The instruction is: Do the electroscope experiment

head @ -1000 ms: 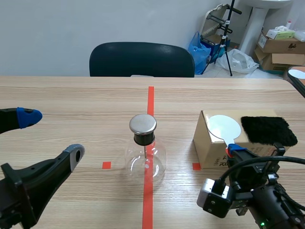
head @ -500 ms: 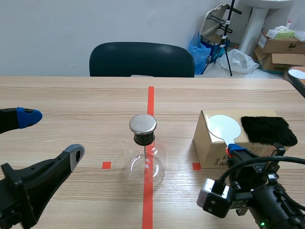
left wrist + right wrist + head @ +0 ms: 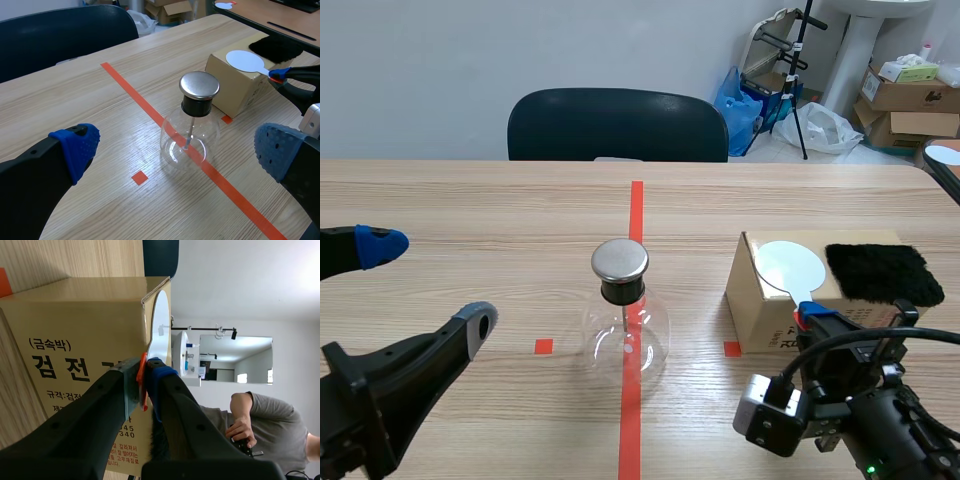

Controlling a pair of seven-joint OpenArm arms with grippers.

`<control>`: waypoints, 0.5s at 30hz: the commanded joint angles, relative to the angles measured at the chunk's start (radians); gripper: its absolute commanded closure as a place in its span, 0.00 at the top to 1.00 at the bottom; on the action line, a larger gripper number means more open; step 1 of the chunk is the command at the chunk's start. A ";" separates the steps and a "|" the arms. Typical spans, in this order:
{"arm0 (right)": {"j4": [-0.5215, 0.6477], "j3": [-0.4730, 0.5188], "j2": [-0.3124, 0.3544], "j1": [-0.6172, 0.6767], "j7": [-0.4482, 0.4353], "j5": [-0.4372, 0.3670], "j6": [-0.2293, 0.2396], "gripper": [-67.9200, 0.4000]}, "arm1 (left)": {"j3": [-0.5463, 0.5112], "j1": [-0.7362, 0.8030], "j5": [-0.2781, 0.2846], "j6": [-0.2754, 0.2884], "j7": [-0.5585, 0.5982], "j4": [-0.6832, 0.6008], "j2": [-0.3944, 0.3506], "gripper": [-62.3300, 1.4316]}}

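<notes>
No shift anywhere: left claw [image 3: 428,283] agape, right claw [image 3: 144,382] tight on paddle [image 3: 789,265] handle.

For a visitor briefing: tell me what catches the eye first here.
The metal-capped glass electroscope stands mid-table on the orange-red tape line. Beside it, a cardboard box carries a white disc paddle and black furry cloth; the right arm's fingers pinch the paddle's handle.

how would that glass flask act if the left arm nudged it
The glass flask looks thin-walled, so it is probably light and fragile. Its round bulb and the metal cap sitting high suggest it may rock or tip if pushed near the top. The smooth glass may be slippery to grip.
</notes>
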State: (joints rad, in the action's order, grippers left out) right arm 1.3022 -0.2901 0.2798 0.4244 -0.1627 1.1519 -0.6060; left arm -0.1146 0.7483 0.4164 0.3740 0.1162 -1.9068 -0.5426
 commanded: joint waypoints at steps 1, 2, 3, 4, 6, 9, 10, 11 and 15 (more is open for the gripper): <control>0.013 0.010 0.011 -0.011 0.000 -0.003 -0.004 0.02 | -0.005 0.002 0.006 0.002 0.014 -0.020 0.008 1.00; 0.013 0.010 0.011 -0.011 0.000 -0.003 -0.004 0.02 | -0.005 0.002 0.006 0.002 0.014 -0.020 0.008 1.00; 0.013 0.010 0.011 -0.011 0.002 -0.004 -0.004 0.02 | -0.005 0.002 0.006 0.002 0.014 -0.020 0.008 1.00; 0.013 0.010 0.011 -0.011 0.008 -0.004 -0.003 0.02 | -0.005 0.002 0.006 0.002 0.014 -0.020 0.008 1.00; 0.013 0.010 0.011 -0.009 0.011 -0.004 -0.003 0.02 | -0.005 0.002 0.006 0.002 0.014 -0.020 0.008 1.00; 0.013 0.010 0.011 -0.008 0.011 -0.004 -0.003 0.02 | -0.005 0.002 0.006 0.002 0.014 -0.020 0.008 1.00; 0.013 0.010 0.011 -0.008 0.011 -0.004 -0.003 0.02 | -0.005 0.002 0.006 0.002 0.014 -0.020 0.008 1.00; 0.013 0.010 0.011 -0.008 0.011 -0.004 -0.004 0.02 | -0.005 0.002 0.006 0.002 0.014 -0.020 0.008 1.00; 0.013 0.010 0.011 -0.009 0.011 -0.003 -0.004 0.02 | -0.005 0.002 0.006 0.002 0.014 -0.020 0.008 1.00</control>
State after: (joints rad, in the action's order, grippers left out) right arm 1.3022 -0.2901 0.2798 0.4244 -0.1551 1.1519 -0.6060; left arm -0.1146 0.7483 0.4164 0.3740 0.1162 -1.9068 -0.5426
